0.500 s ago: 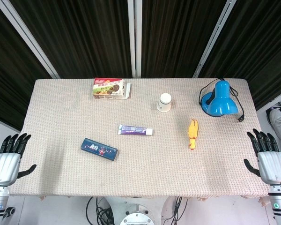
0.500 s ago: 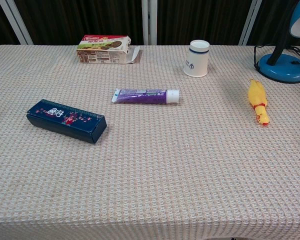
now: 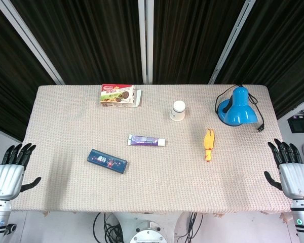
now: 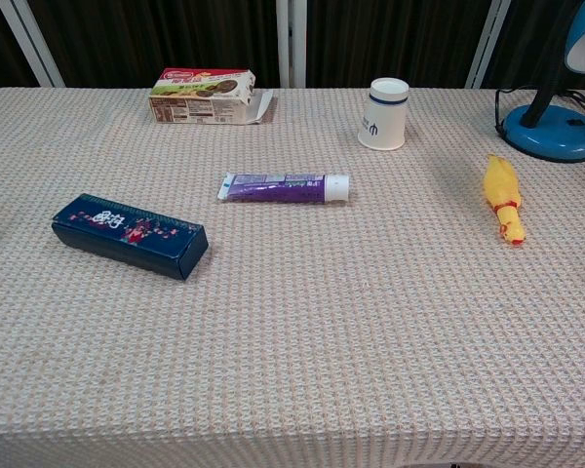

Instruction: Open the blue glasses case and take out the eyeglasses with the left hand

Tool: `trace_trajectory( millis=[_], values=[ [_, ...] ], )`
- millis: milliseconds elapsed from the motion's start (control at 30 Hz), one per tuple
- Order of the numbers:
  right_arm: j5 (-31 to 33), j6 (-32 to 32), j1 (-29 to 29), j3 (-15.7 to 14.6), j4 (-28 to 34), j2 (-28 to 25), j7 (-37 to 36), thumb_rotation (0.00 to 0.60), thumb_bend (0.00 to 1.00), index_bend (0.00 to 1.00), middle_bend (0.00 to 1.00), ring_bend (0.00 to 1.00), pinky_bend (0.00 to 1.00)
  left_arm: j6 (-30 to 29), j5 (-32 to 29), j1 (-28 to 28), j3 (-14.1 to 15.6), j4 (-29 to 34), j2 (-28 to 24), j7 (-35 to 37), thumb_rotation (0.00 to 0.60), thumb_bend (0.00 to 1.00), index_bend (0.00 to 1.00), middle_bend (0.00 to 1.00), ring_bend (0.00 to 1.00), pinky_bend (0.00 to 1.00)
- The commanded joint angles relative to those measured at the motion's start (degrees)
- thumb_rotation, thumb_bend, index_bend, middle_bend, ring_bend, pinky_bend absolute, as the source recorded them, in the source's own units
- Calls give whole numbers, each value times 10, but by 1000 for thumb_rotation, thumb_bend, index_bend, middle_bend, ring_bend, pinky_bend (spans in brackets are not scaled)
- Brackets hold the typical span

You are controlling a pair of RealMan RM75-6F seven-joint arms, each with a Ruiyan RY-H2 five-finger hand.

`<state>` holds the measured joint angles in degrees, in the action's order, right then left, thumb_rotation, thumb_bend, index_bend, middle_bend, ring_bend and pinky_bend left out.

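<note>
The blue glasses case [image 3: 107, 161] [image 4: 129, 235] is a long dark-blue box with red and white print. It lies closed on the left half of the table; no eyeglasses show. My left hand [image 3: 9, 173] hangs off the table's left edge, open, fingers spread, well to the left of the case. Off the right edge my right hand [image 3: 291, 171] is open too. Neither hand appears in the chest view.
On the beige woven table [image 3: 152, 192] lie a purple toothpaste tube [image 3: 147, 140] [image 4: 285, 186], a cookie box [image 3: 118, 95] [image 4: 205, 95] at the back, a white cup [image 3: 178, 110] [image 4: 384, 113], a yellow rubber chicken [image 3: 208, 144] [image 4: 503, 197] and a blue desk lamp [image 3: 237, 106] [image 4: 556, 117] at the back right.
Both hands have stayed at the same height beside the table. Nothing on the table has moved.
</note>
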<state>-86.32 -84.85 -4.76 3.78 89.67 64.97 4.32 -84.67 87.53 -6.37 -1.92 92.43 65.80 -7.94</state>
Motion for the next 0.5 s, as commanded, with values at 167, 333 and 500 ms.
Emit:
trace_trajectory(
  millis=[167,333,500],
  values=[
    [1,3,-3,1,10,-6,8,600,216,0,0,0,0,50,26,-44,-4,29,-16,-20,600,162,74,55,0,1],
    [-1,-1,-3,4,15,-12,3,600,216,0,0,0,0,111,48,-104,-17,17,0,-4,600,212,97,74,0,56],
    [1,-8,-3,10,26,-23,-5,600,216,0,0,0,0,173,54,-154,-19,-8,35,2,600,229,105,77,0,64]
  ],
)
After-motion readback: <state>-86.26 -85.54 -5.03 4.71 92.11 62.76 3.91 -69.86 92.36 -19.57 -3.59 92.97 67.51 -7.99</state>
